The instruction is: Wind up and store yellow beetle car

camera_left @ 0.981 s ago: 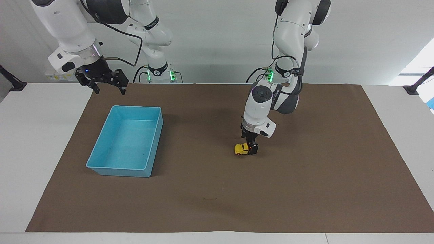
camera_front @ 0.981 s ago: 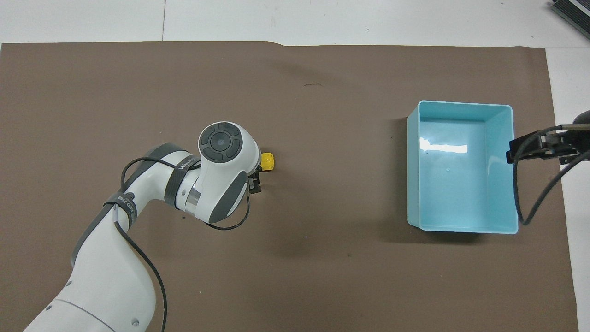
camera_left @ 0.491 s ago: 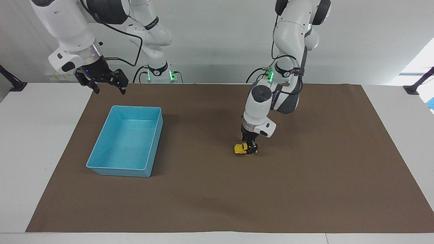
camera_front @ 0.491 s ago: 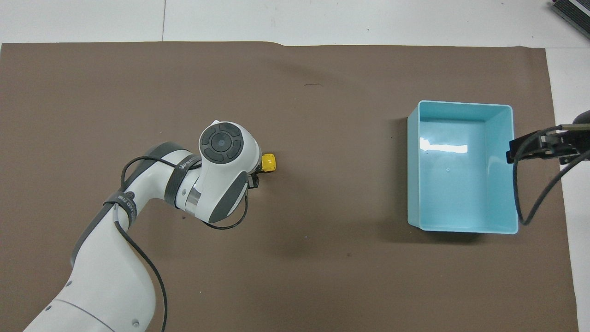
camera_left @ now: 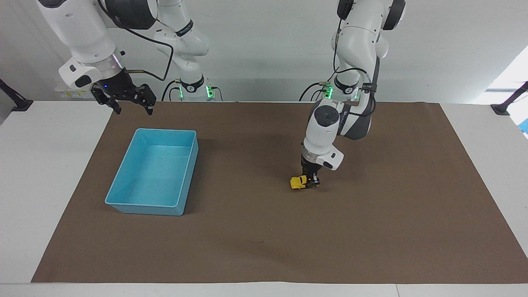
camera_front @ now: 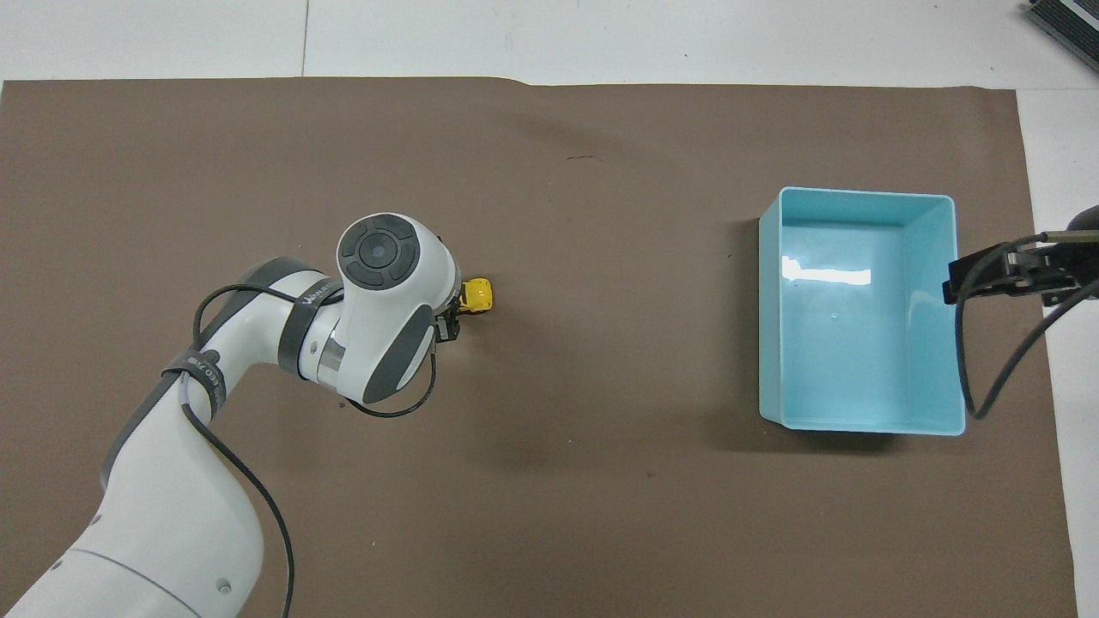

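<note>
Right arm: it waits raised at its own end of the table.
Right gripper (camera_left: 130, 105): it hangs in the air over the edge of the brown mat (camera_left: 264, 247), just past the blue bin's rim on the side toward the right arm's end; its two fingers stand spread apart with nothing between them.
Left arm: it reaches out from its base and bends steeply down to the middle of the mat.
Left gripper (camera_left: 312, 182): it points straight down and is clamped on the rear end of the yellow beetle car, low at the mat's surface.
Yellow beetle car (camera_left: 298, 182): it sits about mid-table, a little toward the left arm's end, with its yellow front sticking out of the gripper toward the bin; in the overhead view only that front part (camera_front: 476, 296) shows beside the arm's wrist. Whether its wheels touch the mat cannot be told.
Blue bin (camera_left: 123, 203): it stands on the mat toward the right arm's end, well apart from the car, open side up and holding nothing.
Mat: brown, covering most of the white table (camera_left: 49, 173).
</note>
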Tool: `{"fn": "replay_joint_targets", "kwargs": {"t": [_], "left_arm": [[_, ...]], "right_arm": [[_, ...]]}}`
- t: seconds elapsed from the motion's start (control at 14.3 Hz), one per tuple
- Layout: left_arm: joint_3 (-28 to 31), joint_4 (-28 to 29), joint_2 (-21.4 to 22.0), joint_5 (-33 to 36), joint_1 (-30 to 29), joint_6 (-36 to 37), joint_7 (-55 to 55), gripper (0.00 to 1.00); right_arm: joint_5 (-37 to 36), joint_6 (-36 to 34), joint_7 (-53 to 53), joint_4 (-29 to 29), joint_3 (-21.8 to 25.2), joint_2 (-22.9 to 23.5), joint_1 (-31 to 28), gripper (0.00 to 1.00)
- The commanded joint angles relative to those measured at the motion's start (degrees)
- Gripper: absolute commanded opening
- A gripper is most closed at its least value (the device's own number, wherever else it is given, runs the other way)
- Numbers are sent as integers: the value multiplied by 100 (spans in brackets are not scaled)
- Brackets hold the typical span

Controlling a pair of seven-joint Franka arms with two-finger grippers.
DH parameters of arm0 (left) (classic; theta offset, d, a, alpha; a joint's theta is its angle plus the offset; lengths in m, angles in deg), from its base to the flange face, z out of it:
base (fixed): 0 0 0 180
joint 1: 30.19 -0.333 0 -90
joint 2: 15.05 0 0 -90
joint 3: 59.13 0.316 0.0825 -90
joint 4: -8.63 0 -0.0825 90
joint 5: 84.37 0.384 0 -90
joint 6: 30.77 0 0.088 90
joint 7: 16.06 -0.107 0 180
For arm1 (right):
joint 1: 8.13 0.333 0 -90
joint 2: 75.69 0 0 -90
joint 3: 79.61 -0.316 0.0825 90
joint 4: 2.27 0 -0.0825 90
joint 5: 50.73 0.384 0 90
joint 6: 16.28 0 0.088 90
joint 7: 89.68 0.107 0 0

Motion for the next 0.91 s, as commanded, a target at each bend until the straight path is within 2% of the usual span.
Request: {"fn": "replay_joint_targets", "kwargs": {"t": [0.0, 0.35, 0.63, 0.7, 0.77, 0.84], "left_arm": [[4, 134, -85, 82, -442, -139, -406, 0], [4, 265, -76, 82, -899, -156, -995, 0], [4, 257, -76, 91, -935, -156, -1084, 0], [12, 240, -76, 91, -944, -139, -1084, 3], [12, 178, -33, 82, -952, -113, -1041, 28], [12, 178, 116, 82, -979, 9, -1032, 99]], "right_arm": [[100, -23, -132, 14, -53, -11, -90, 100], [100, -23, -132, 14, -44, -11, -90, 100], [100, -23, -132, 14, -44, -11, -90, 100], [100, -23, -132, 14, -44, -11, -90, 100], [100, -23, -140, 14, -44, -11, -90, 100], [100, -23, -140, 14, -53, -11, -90, 100]]}}
